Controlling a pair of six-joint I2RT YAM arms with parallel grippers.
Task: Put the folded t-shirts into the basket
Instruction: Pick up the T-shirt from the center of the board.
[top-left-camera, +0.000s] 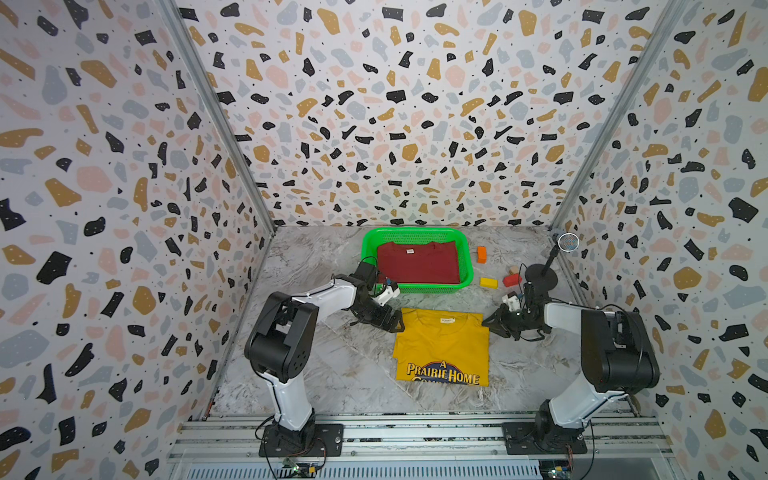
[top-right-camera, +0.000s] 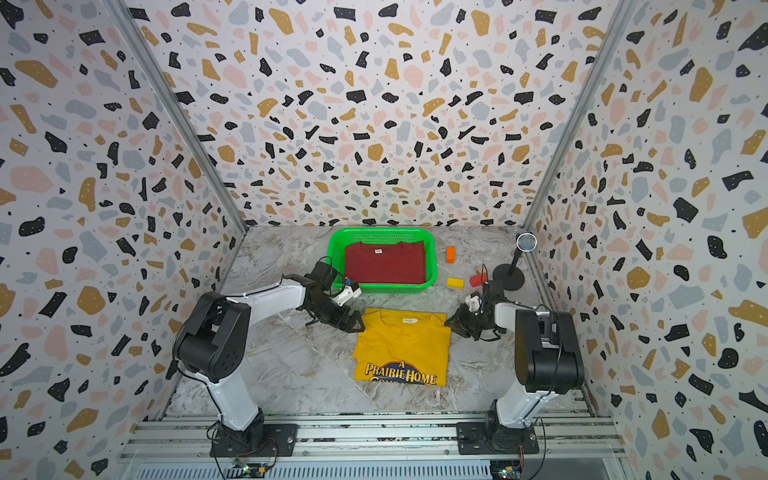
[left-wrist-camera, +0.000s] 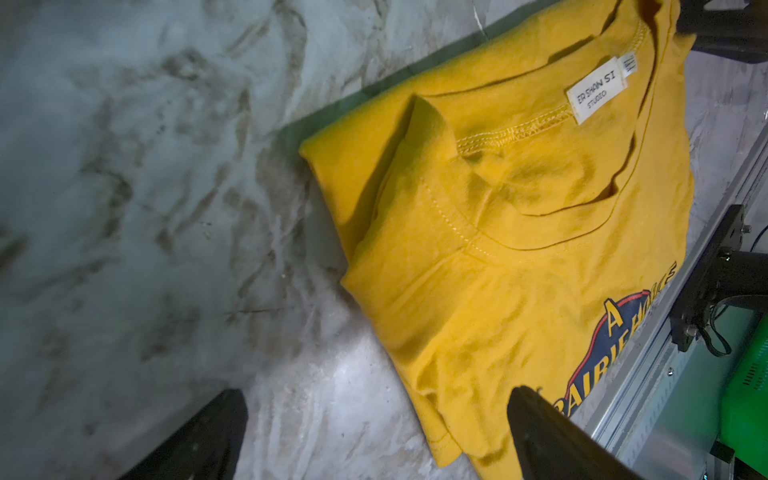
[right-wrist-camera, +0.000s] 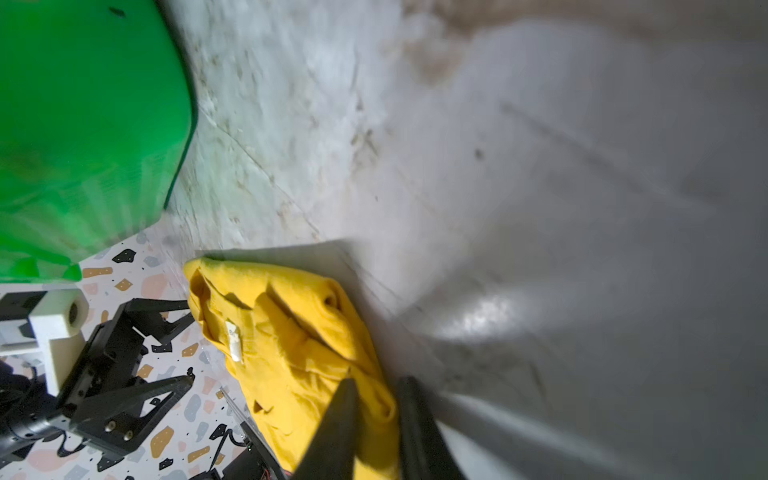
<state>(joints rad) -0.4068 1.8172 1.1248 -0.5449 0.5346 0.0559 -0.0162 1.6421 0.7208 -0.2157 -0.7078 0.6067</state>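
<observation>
1. Yellow t-shirt (top-left-camera: 442, 349) lies on the tabletop (top-left-camera: 332, 365) before the green basket (top-left-camera: 419, 287), which holds the dark red t-shirt (top-left-camera: 417, 264).
2. Left pincer (top-left-camera: 397, 326) is spread wide at one collar corner; right pincer (top-left-camera: 490, 323) pinches the other.

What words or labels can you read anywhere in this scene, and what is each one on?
"A PRAIRIE HOME": print on the yellow t-shirt; a further line below it is cut off by the fold.
"ER SHAN SI STUDIO": neck label of the same shirt, seen in the left wrist view.
Tag on the red t-shirt in the basket: too small to read.
</observation>
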